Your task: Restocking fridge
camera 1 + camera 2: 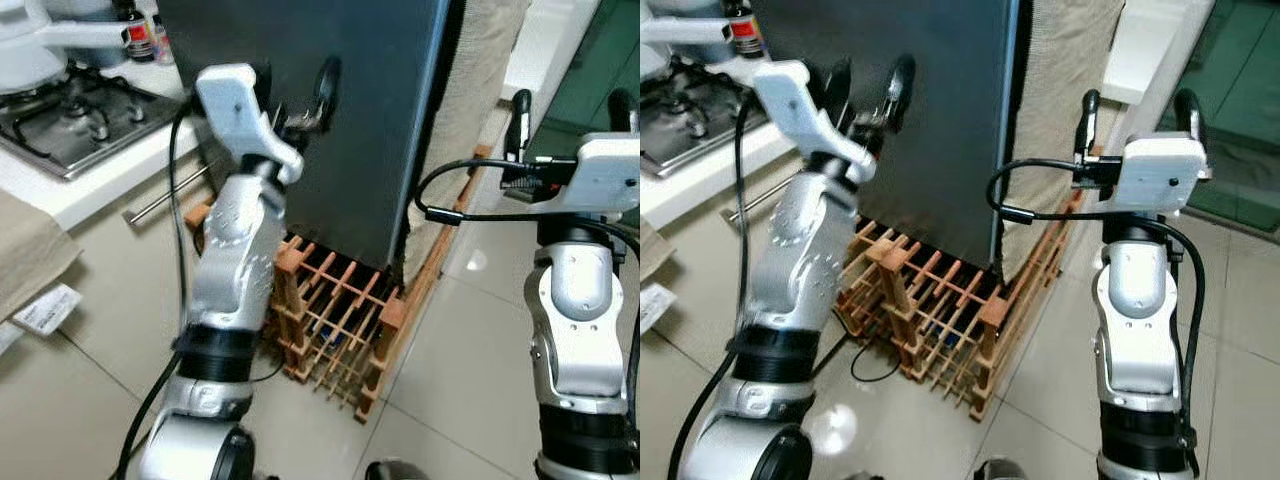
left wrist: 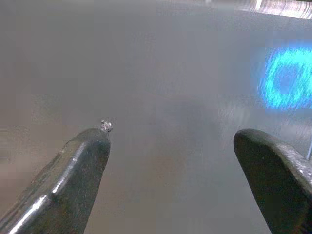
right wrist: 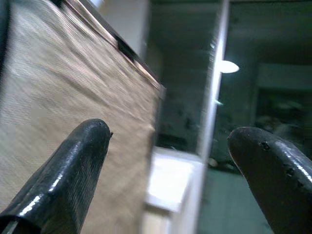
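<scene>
Before robot: fridge point(image 1: 330, 120) dark grey, door closed | left end effector point(image 1: 300, 90) released | right end effector point(image 1: 1137, 110) released

- The two head views look forward and down from above both arms, sharing the dark fridge point(image 1: 340, 120), the wooden rack point(image 1: 335, 315) at its foot and the tiled floor point(image 1: 1040, 400).
- The left wrist view faces the fridge's grey front point(image 2: 156, 87) from very near, between its two fingers point(image 2: 73, 175).
- The right wrist view looks past its fingers point(image 3: 63, 175) at a beige cloth point(image 3: 73, 83) and a dim glass door point(image 3: 263, 97) beyond.
</scene>
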Controlling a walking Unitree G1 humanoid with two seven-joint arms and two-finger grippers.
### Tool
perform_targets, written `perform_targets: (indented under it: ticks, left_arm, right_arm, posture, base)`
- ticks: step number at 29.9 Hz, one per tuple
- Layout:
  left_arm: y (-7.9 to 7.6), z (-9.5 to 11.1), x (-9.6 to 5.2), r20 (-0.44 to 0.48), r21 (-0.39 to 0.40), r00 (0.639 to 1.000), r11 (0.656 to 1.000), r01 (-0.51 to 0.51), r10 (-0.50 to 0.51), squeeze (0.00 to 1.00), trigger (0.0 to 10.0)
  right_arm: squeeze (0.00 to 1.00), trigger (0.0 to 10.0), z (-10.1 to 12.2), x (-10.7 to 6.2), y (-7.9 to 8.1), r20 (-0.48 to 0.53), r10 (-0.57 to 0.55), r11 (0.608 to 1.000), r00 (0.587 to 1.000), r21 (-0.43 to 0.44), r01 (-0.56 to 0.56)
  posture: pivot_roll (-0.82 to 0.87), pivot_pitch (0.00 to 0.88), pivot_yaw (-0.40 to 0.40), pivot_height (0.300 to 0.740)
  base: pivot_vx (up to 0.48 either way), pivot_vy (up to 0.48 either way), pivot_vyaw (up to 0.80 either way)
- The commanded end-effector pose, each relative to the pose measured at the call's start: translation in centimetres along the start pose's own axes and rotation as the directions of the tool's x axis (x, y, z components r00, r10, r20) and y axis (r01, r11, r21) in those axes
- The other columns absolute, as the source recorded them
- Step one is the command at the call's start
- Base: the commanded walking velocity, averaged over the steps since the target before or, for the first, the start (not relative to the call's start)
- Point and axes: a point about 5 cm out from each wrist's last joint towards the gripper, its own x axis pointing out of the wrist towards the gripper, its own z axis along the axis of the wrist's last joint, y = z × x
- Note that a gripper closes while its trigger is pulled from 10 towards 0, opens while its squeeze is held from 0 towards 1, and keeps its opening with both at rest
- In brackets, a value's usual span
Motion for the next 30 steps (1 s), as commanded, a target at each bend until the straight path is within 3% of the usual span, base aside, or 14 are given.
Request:
perform_targets:
  ticks: [1,2,4,11,16,21,30]
  left_arm:
    - [0.5,-1.2,-1.5,-0.073,0.018,0.997,0.999,0.041,-0.040,0.00,10.0]
    - [1.7,-2.2,-3.4,-0.126,0.033,0.992,0.999,0.014,-0.010,0.00,10.0]
    - [2.4,-2.4,-4.3,-0.132,0.043,0.991,0.999,-0.028,0.034,0.00,10.0]
    - [2.4,-2.3,-4.9,-0.116,0.044,0.990,0.996,-0.071,0.076,0.00,10.0]
    - [2.0,-2.2,-4.4,-0.120,0.042,0.990,0.997,-0.067,0.071,0.00,10.0]
    - [1.0,-2.7,-1.9,-0.153,0.068,0.988,0.997,-0.025,0.035,0.00,10.0]
    - [0.8,-2.4,-1.5,-0.161,0.028,0.985,0.998,-0.057,0.060,0.00,10.0]
  right_arm:
    - [0.27,10.0,-0.4,-0.7,-0.6,-0.034,-0.016,1.000,0.999,0.008,0.016]
    - [0.26,10.0,-1.0,-1.5,-0.9,-0.070,-0.020,1.000,0.997,0.002,0.020]
    - [0.27,10.0,-1.3,-1.7,-1.0,-0.082,-0.020,1.000,0.996,-0.002,0.020]
    - [0.26,10.0,-1.7,-1.5,-0.4,-0.083,0.006,1.000,0.997,0.006,-0.006]
    - [0.26,10.0,-1.8,-1.3,-0.1,-0.084,0.022,1.000,0.996,0.013,-0.021]
    - [0.27,10.0,-3.4,-1.7,0.1,-0.152,0.026,0.999,0.988,0.024,-0.022]
    - [0.26,10.0,-3.9,-2.2,0.6,-0.161,0.040,0.999,0.986,0.026,-0.036]
  posture:
    - [-0.21,0.060,0.057,0.732]
    - [-0.21,0.062,0.058,0.732]
    - [-0.20,0.062,0.056,0.732]
    - [-0.18,0.056,0.038,0.732]
    - [-0.18,0.057,0.032,0.732]
    - [-0.18,0.061,0.039,0.732]
    - [-0.19,0.070,0.057,0.732]
  base:
    - [0.000,0.000,-0.80]
    - [0.000,0.000,-0.80]
    - [0.000,0.000,-0.80]
    - [0.000,0.000,-0.34]
    - [0.000,0.000,0.00]
    - [0.000,0.000,-0.76]
    - [0.000,0.000,-0.17]
